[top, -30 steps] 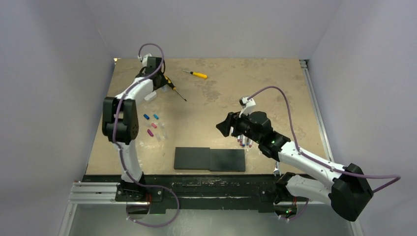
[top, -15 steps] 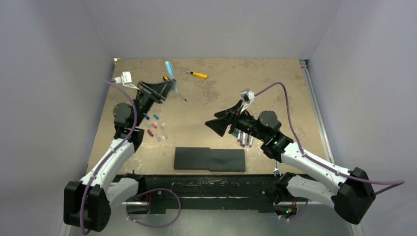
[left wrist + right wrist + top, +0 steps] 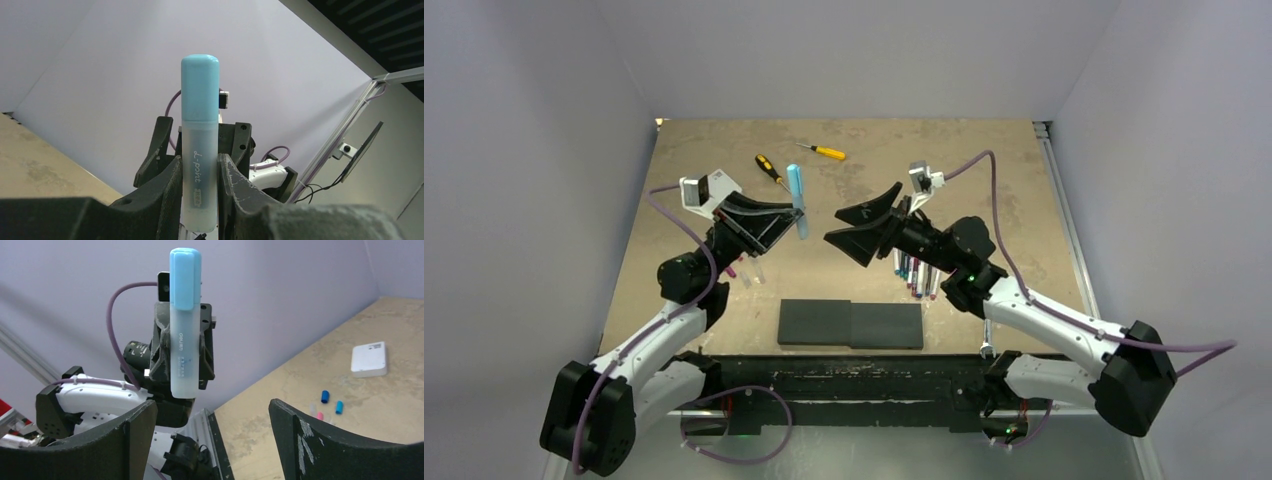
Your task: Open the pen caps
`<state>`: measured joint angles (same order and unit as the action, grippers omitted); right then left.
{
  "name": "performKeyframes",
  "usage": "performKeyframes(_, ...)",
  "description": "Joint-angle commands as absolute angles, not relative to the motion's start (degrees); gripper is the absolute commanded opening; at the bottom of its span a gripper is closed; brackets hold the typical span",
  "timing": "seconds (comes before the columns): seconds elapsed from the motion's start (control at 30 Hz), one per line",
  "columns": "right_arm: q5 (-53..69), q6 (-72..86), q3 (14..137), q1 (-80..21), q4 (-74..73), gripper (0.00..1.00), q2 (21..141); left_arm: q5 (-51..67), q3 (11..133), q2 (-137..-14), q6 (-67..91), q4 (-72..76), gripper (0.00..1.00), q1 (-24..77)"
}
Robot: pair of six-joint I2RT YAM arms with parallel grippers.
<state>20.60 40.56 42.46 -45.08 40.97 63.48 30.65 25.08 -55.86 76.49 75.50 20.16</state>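
My left gripper [image 3: 786,222] is shut on the frosted barrel of a highlighter pen [image 3: 199,172] and holds it upright in the air above the middle of the table. Its light-blue pen cap [image 3: 200,85] is on and sticks up past the fingertips. My right gripper [image 3: 852,232] faces it from the right, a little apart, wide open with nothing between its fingers. In the right wrist view the pen [image 3: 182,357] and its cap [image 3: 185,277] stand just beyond the right gripper [image 3: 214,410]. Loose blue [image 3: 324,396], light-blue [image 3: 339,407] and pink [image 3: 320,416] caps lie on the table.
Several pens [image 3: 915,276] lie on the table under the right arm. A black pad [image 3: 851,324] lies near the front edge. A yellow screwdriver [image 3: 822,151] and a black-and-yellow one [image 3: 769,167] lie at the back. A white box [image 3: 369,359] sits at the far left.
The left arm has swung from the back left to the middle, carrying the pen up into the air. The right gripper has risen toward it and opened wider.
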Motion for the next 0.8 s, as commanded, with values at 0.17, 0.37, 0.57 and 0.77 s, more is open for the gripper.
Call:
performKeyframes(0.17,25.5,43.5,49.5,-48.5,48.7,0.85,69.5,30.0,24.0,-57.4,80.0,84.5,0.00,21.5)
performKeyframes(0.37,26.9,45.5,50.7,-49.5,50.1,0.77,72.0,29.8,23.2,-56.6,79.9,84.2,0.00,21.9)
performKeyframes(0.57,29.8,49.6,51.6,-49.7,55.0,0.66,74.9,29.6,23.2,-56.0,79.7,83.8,0.00,22.2)
performKeyframes(0.77,29.8,49.8,52.6,-50.4,54.7,0.59,76.1,29.5,23.2,-55.0,78.5,81.8,0.00,22.5)
